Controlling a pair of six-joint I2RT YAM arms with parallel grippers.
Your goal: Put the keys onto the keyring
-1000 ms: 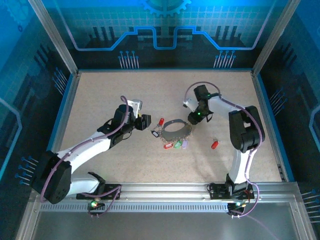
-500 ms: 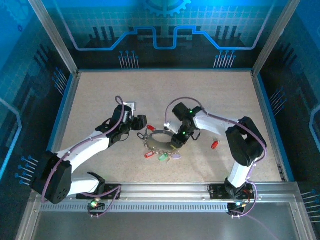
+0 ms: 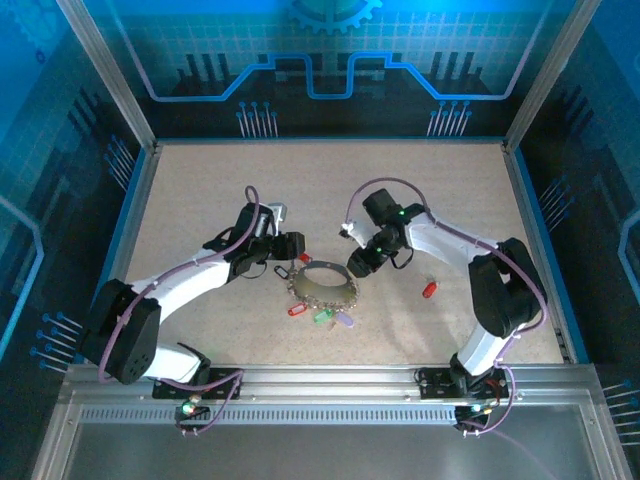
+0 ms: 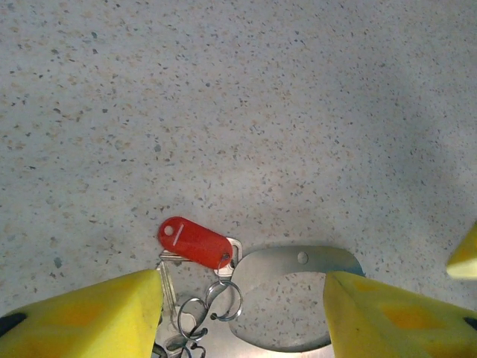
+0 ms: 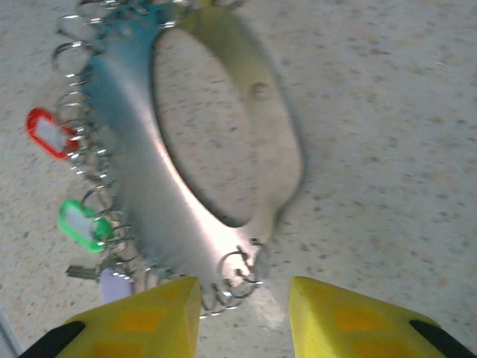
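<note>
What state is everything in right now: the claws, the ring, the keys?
keyring: flat on the table, tagged keys attached by small loops.
loose red key: lying alone on the table, off the ring.
left gripper: open, above the keyring's edge.
right gripper: open, at the keyring's rim.

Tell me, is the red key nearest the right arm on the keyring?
Off: the red key lies alone, well apart from the keyring.
</note>
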